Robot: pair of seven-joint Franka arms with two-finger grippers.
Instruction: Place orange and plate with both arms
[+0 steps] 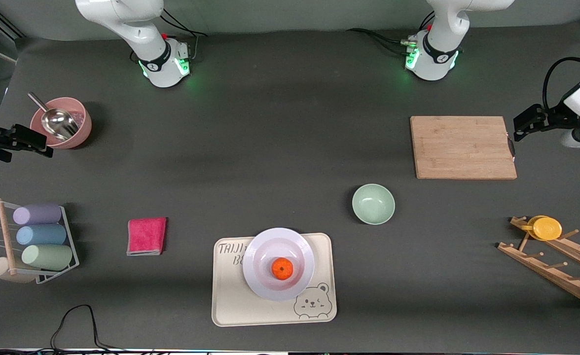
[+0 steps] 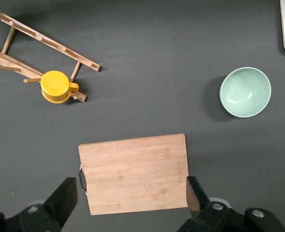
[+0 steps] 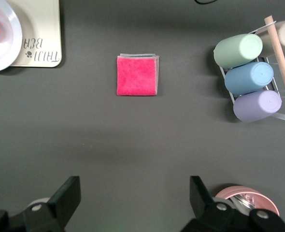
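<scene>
Dark grey matting covers the table point(image 1: 280, 138). At the right arm's end, the right gripper point(image 1: 21, 143) hangs just beside the pink bowl holding a steel scoop point(image 1: 61, 122), fingers point(image 3: 67, 195) spread wide and holding nothing. Nearer the front camera stands a wire rack of pastel tumblers point(image 1: 36, 241), with a folded pink cloth point(image 1: 146, 236) apart from it on bare mat.

Mid-table, near the front edge, the cream rectangular bear-print tray point(image 1: 231, 301) carries the round lavender-white plate point(image 1: 260, 276), which overhangs the tray's farther edge slightly. The small bright orange point(image 1: 282, 268) sits in the plate's well. Open mat surrounds the tray on all sides.

The mint-green bowl point(image 1: 373, 203) stands alone, well clear of the tray. The bamboo cutting board point(image 1: 462, 147) lies toward the left arm's end; the left gripper point(image 1: 529, 125) waits over its outer edge, fingers point(image 2: 65, 195) wide apart and empty. A wooden peg rack point(image 1: 556, 266) bearing a yellow cup point(image 1: 545, 228) sits nearer the front camera.
</scene>
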